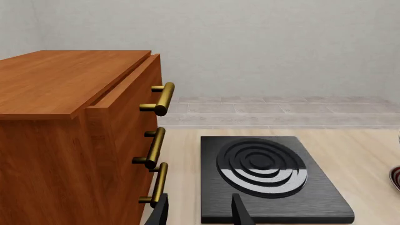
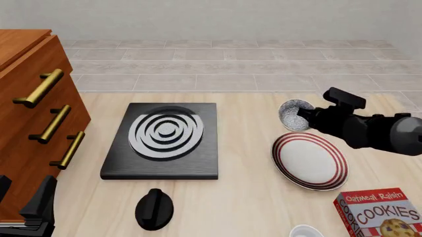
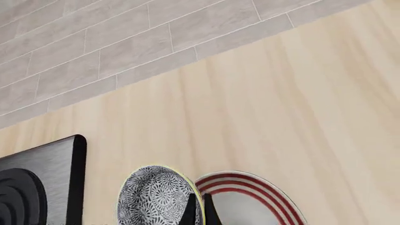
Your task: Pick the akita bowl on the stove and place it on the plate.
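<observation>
The akita bowl (image 2: 293,113) hangs tilted over the table by the far edge of the plate (image 2: 310,160), its speckled inside facing the camera. My right gripper (image 2: 307,116) is shut on its rim. In the right wrist view the two fingers pinch the rim of the bowl (image 3: 153,197), with the red-ringed plate (image 3: 250,199) just beside it. The stove (image 2: 165,140) lies bare to the left; it also shows as the stove (image 1: 269,180) and the stove (image 3: 37,183). My left gripper (image 2: 23,195) stands open at the near left, with nothing between its fingers (image 1: 240,213).
A wooden cabinet (image 2: 29,123) with three brass handles stands along the left, next to the left arm. A black round knob (image 2: 153,209) lies in front of the stove. A cookies box (image 2: 386,215) and a white bowl (image 2: 307,232) sit at the near right.
</observation>
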`<state>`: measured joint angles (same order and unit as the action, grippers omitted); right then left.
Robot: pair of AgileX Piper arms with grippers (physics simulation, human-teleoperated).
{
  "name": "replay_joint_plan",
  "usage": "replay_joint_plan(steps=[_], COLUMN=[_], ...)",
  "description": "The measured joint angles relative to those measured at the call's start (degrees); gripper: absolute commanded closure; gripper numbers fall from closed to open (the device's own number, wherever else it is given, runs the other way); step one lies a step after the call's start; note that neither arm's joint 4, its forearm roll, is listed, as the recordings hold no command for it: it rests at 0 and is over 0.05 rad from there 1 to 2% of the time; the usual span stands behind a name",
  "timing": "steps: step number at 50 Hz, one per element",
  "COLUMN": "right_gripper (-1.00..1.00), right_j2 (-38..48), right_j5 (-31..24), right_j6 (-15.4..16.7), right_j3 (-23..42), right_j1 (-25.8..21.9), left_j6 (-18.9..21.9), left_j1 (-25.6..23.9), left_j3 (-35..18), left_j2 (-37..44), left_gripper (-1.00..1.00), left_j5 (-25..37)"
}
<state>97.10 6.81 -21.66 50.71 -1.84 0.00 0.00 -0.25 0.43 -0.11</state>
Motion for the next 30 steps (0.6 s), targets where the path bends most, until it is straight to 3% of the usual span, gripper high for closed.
replay_joint_plan(steps=[30], right_gripper=[1.00], right_j2=[1.32], right_j5=[6.13], right_j6=[-1.79], right_j3=[-6.98], right_j1=[2.50], left_j6=[0.00], left_j1=[0.00], left_j3=[0.00], left_j2=[0.00], left_gripper=[-1.00], left_j5=[0.00])
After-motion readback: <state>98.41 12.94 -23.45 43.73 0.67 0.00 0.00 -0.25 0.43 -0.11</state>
